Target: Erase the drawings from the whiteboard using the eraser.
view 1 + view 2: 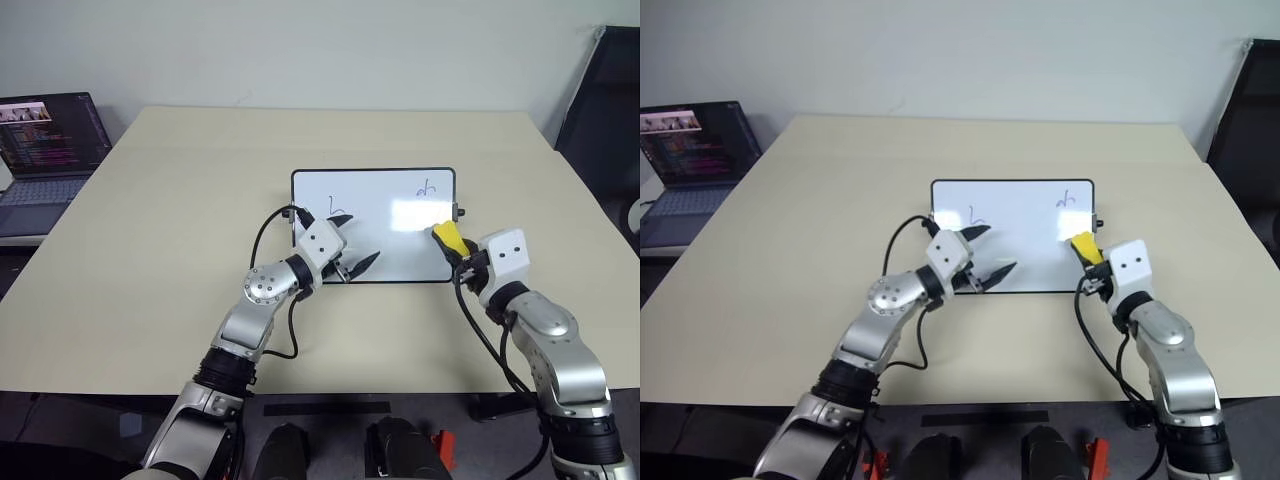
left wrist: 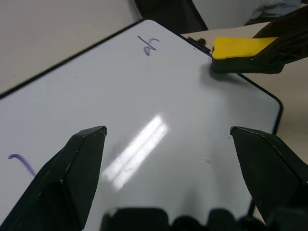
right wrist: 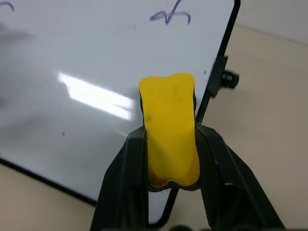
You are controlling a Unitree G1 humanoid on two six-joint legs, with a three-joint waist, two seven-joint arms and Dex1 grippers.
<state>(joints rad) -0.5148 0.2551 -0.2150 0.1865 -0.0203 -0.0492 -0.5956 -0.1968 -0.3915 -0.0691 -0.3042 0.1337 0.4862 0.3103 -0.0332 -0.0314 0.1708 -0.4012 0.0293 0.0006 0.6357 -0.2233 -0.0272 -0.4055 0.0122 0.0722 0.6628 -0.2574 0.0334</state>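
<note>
The whiteboard (image 1: 385,205) lies flat in the middle of the tan table. Two drawings show on it: a tick-like mark (image 1: 340,213) near its left side and a loopy one (image 1: 427,187) near its far right corner. My right gripper (image 1: 456,250) is shut on the yellow eraser (image 1: 448,238), which sits over the board's right edge, short of the loopy drawing (image 3: 171,17). My left gripper (image 1: 355,255) is open over the board's near left part, close to the tick mark, with nothing between its fingers (image 2: 82,163).
An open laptop (image 1: 45,150) stands on a lower surface off the table's far left corner. A dark chair (image 1: 600,90) is at the far right. Black cables (image 1: 262,235) loop beside both wrists. The table (image 1: 200,180) has bare room all around the board.
</note>
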